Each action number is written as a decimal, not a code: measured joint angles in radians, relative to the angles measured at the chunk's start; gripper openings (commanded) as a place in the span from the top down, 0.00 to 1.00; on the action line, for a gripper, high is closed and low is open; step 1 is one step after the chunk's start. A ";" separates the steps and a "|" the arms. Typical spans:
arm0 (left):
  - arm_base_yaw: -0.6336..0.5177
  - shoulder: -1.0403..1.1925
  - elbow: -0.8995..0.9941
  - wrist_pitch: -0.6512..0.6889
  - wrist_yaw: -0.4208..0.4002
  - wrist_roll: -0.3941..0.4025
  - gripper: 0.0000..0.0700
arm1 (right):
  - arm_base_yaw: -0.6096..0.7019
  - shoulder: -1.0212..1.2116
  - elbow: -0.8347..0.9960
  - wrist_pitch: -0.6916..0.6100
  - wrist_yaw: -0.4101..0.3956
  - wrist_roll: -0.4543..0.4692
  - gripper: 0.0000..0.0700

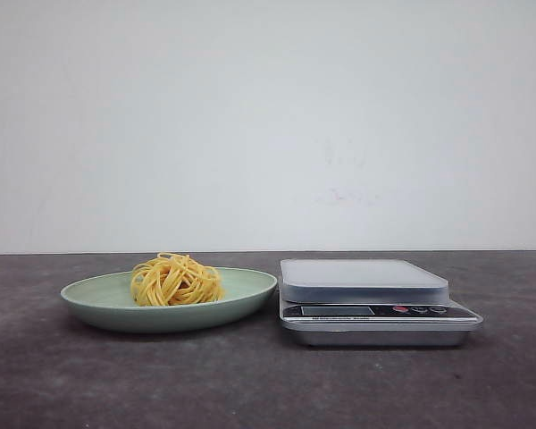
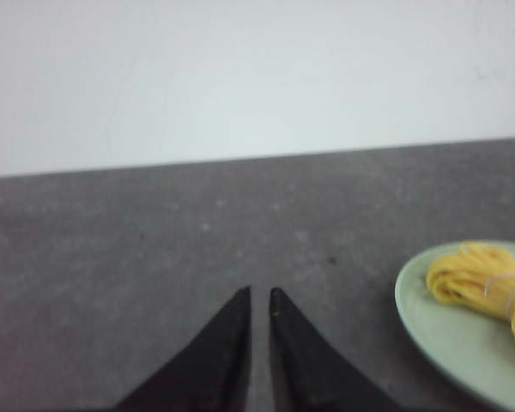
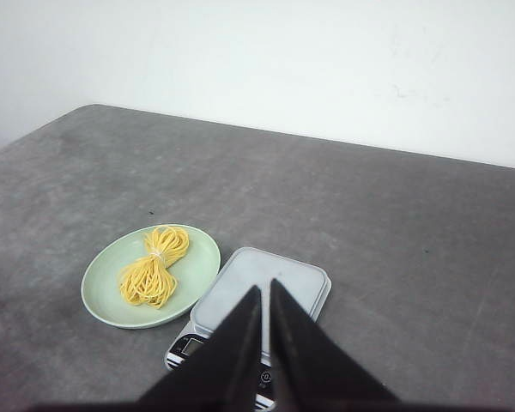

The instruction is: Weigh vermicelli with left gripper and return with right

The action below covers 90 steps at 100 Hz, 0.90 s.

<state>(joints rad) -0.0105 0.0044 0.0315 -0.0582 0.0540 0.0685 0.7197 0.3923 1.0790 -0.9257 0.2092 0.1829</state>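
Note:
The vermicelli [image 1: 175, 280], a yellow nest of noodles tied at the middle, lies on the pale green plate [image 1: 89, 299], left of the silver kitchen scale [image 1: 366, 279]. The scale's platform is bare. The vermicelli also shows in the left wrist view [image 2: 485, 287] and in the right wrist view [image 3: 152, 266]. My left gripper [image 2: 259, 295] is shut and empty, low over the table to the left of the plate [image 2: 429, 322]. My right gripper [image 3: 265, 289] is shut and empty, high above the table, short of the scale [image 3: 275, 283]. Neither gripper shows in the front view.
The table [image 1: 250, 384] is dark grey and speckled, with a white wall behind it. The scale's display and buttons [image 1: 375, 311] face the front. The table's far left corner [image 3: 90, 110] shows in the right wrist view.

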 measured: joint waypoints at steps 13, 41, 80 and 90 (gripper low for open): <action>-0.001 0.000 0.000 -0.071 0.005 0.000 0.99 | 0.000 0.000 0.000 0.000 0.000 0.000 0.99; -0.011 0.001 0.000 -0.122 0.005 -0.001 0.99 | 0.000 0.000 0.000 0.000 0.000 0.000 0.99; -0.011 0.001 0.000 -0.122 0.005 -0.001 0.99 | 0.000 0.000 0.000 0.000 0.000 0.000 0.99; -0.011 0.001 0.000 -0.122 0.005 -0.001 0.99 | 0.000 0.000 0.000 0.000 0.000 0.000 0.99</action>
<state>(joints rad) -0.0212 0.0051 0.0315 -0.1802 0.0589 0.0677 0.7197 0.3923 1.0790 -0.9257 0.2092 0.1829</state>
